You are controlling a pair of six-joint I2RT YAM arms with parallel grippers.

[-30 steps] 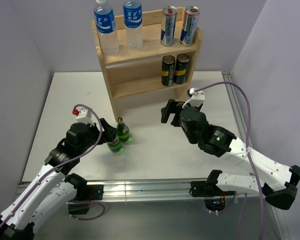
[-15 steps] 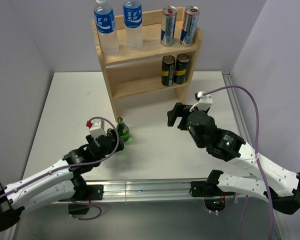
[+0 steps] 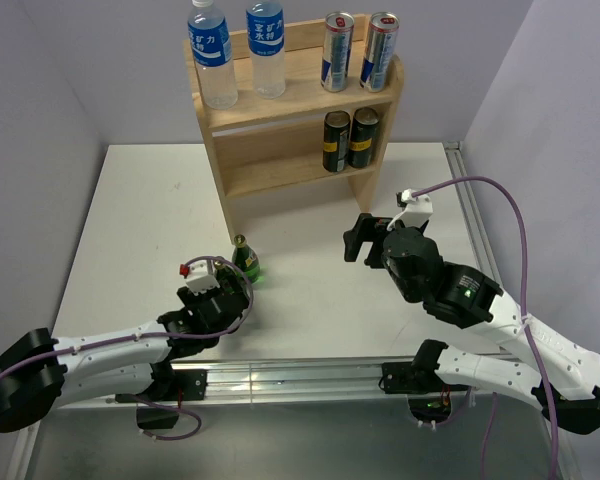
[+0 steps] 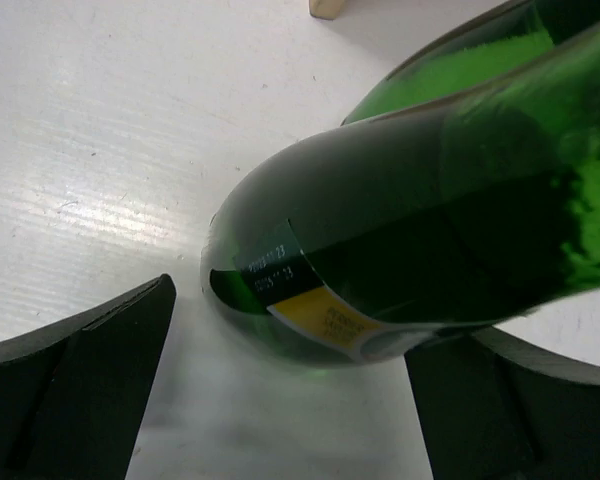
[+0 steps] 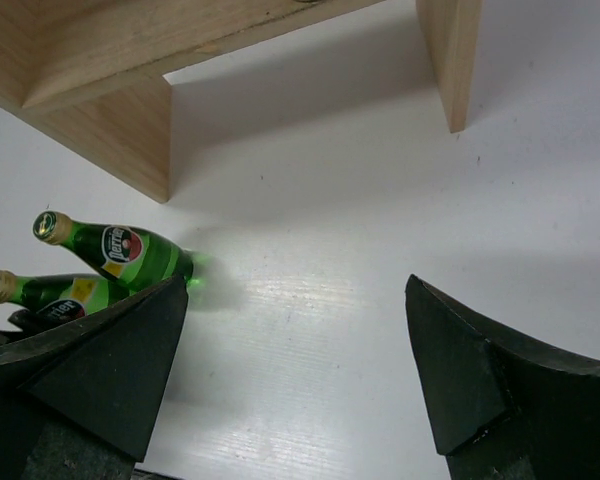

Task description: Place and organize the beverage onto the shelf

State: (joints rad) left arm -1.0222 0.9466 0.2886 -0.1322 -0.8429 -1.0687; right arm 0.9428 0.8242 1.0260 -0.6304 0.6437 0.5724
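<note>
Note the left jaws spread wide, clamped on nothing, with a small green glass bottle with a black-and-yellow label sitting in the gap between them and nearly filling it; cannot tell whether glass and jaws touch. Just beyond those jaws, find a second green glass bottle with a red-and-white label on the white surface. Find the right jaws likewise released and empty, bare surface between them, the light-wood two-tier shelf ahead and both bottles off to their left. Expect hard, smooth, slippery, breakable glass, fairly heavy if full. Take hold round the wide lower body at the label, not the tapering neck; close squarely, lift upright, and steer clear of the neighbouring bottle.
</note>
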